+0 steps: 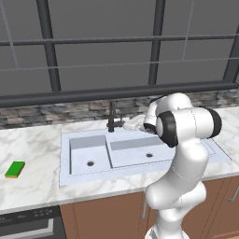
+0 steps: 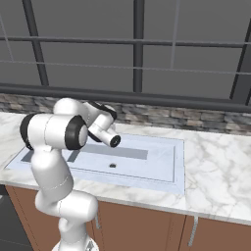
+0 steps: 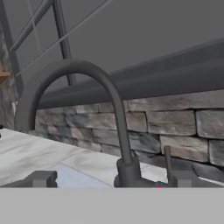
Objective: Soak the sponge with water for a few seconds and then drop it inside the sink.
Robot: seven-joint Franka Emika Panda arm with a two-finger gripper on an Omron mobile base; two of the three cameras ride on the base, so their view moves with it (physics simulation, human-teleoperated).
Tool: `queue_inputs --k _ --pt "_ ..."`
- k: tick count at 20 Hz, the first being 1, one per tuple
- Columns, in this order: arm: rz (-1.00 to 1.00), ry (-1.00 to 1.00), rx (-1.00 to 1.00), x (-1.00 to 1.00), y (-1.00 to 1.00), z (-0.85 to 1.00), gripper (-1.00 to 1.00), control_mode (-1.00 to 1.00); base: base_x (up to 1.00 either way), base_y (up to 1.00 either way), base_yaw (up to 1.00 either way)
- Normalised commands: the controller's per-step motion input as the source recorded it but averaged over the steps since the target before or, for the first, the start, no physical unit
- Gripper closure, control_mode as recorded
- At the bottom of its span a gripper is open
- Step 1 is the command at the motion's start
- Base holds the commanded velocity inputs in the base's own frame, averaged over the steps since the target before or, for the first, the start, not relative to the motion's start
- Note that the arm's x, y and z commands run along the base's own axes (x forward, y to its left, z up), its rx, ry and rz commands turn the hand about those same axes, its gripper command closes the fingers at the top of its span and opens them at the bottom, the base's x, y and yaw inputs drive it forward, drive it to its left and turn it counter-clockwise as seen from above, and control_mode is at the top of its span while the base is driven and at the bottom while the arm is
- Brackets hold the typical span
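Reaching toward the black faucet [image 3: 105,122], the end effector [image 3: 111,178] sits just to the right of it with both fingertips [image 3: 41,178] spread wide apart and nothing between them. Off to the left, the green sponge [image 1: 15,169] lies flat on the marble tabletop [image 1: 32,186], well apart from the double-basin sink [image 1: 112,154].
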Motion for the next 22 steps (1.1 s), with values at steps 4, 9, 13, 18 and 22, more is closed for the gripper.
queue_inputs --k 4,9,13,18,22 --pt "0.00 -0.02 0.00 0.16 0.00 -0.14 -1.00 -1.00 0.00 0.00 0.00" --pt "0.00 -0.01 0.00 0.16 0.00 -0.08 -1.00 -1.00 0.00 0.00 0.00" --pt "0.00 0.00 0.00 0.13 0.00 -0.05 -1.00 -1.00 0.00 0.00 0.00" --pt "0.00 0.00 0.00 0.20 0.00 0.00 -1.00 -1.00 0.00 0.00 0.00" --pt "0.00 0.00 -0.01 0.22 0.00 0.00 -1.00 -1.00 0.00 0.00 0.00"
